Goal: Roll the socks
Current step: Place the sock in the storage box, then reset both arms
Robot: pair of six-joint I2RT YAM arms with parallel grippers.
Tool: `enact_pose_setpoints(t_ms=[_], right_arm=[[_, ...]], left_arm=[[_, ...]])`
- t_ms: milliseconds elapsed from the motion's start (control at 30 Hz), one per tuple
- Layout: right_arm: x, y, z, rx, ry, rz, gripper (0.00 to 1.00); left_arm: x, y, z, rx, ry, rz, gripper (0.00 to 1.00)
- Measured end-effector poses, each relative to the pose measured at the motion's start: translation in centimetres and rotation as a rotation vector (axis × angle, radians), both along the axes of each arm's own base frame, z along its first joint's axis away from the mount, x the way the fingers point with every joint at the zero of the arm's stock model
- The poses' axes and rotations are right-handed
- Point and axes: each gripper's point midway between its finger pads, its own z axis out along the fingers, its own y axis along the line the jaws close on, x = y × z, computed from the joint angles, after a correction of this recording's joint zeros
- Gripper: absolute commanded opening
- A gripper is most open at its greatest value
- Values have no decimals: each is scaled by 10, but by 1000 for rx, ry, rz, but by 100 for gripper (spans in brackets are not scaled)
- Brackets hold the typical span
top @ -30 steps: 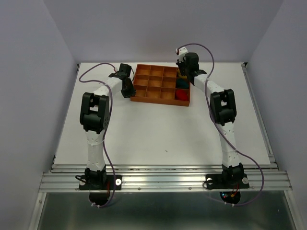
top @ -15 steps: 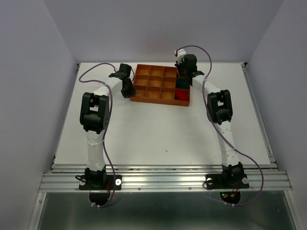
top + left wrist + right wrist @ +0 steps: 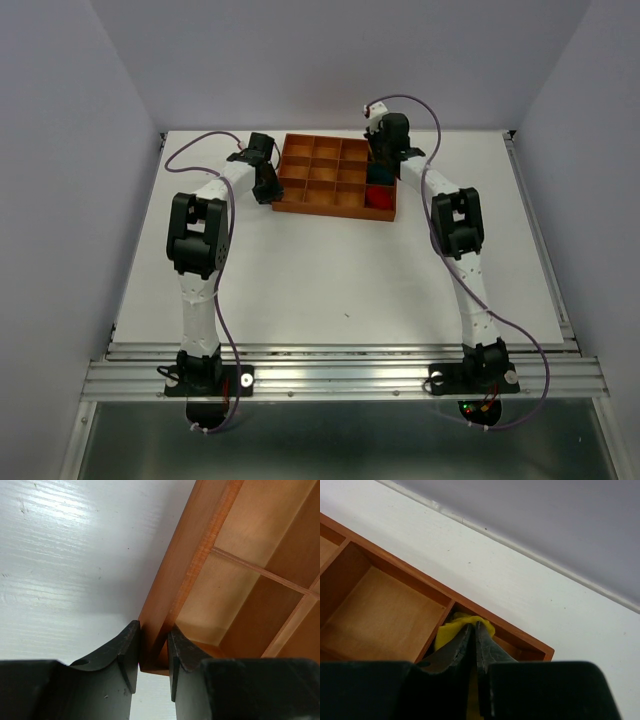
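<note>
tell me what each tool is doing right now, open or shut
Left tool: closed on the tray wall.
Right tool: closed, tips in the yellow sock; whether it grips the sock cannot be told.

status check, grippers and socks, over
Left gripper shut on tray wall. Right gripper shut, tips at yellow sock in far right cell, grip unclear. Red sock in near right cell.

My right gripper [image 3: 474, 625] covers most of the yellow sock [image 3: 451, 631]. Only a fold shows around its tips, and I cannot tell whether they pinch it. Ahead of my left gripper [image 3: 153, 630], the tray [image 3: 185, 565] runs off the frame's top and right edges. From overhead, both sets of jaws are too small to read.
</note>
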Motion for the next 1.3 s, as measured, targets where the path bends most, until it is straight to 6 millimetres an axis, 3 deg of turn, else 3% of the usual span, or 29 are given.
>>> enact_pose_setpoints(t_ms=[200, 433, 533, 567, 600, 633, 667, 700, 767, 833, 867, 1033, 1100, 1133, 1200, 1300], right_arm=[[-8, -10, 19, -16, 16, -42, 22], [-17, -22, 97, 9, -80, -101, 36], [-30, -33, 146, 35, -143, -156, 49], [-39, -40, 160, 46, -154, -190, 66], [-46, -45, 168, 55, -161, -213, 73], [-59, -52, 184, 75, -173, -245, 83], [-70, -58, 193, 86, -177, -272, 100], [-82, -65, 201, 105, -186, -300, 100], [-105, -76, 212, 134, -189, -352, 100], [-131, -86, 223, 194, -207, -401, 100], [-154, -94, 225, 220, -202, -428, 100], [-237, -118, 219, 329, -163, -508, 100], [-261, -122, 227, 383, -170, -517, 100], [-271, -123, 231, 405, -176, -516, 100], [-291, -126, 240, 445, -183, -517, 100], [-315, -132, 258, 498, -207, -525, 100]], left_arm=[[0, 0, 1, 0, -1, 0, 5], [-2, -3, 4, 4, 9, -4, 6], [-3, -3, 10, 11, 14, -4, 11], [-1, -2, 15, 20, 8, -2, 15], [1, -2, 19, 24, 1, -4, 18], [4, -2, 27, 30, -15, -5, 20], [5, -1, 33, 37, -25, -5, 24], [5, 0, 43, 45, -42, -7, 33], [2, 2, 60, 53, -62, -6, 36], [-4, 5, 80, 61, -91, -4, 48], [-8, 7, 102, 50, -131, 9, 53], [-22, 15, 202, -10, -383, 40, 53], [-22, 18, 225, -26, -452, 50, 52], [-21, 18, 230, -32, -473, 52, 52], [-17, 17, 220, -36, -464, 49, 53], [-17, 14, 176, -26, -378, 42, 60]])
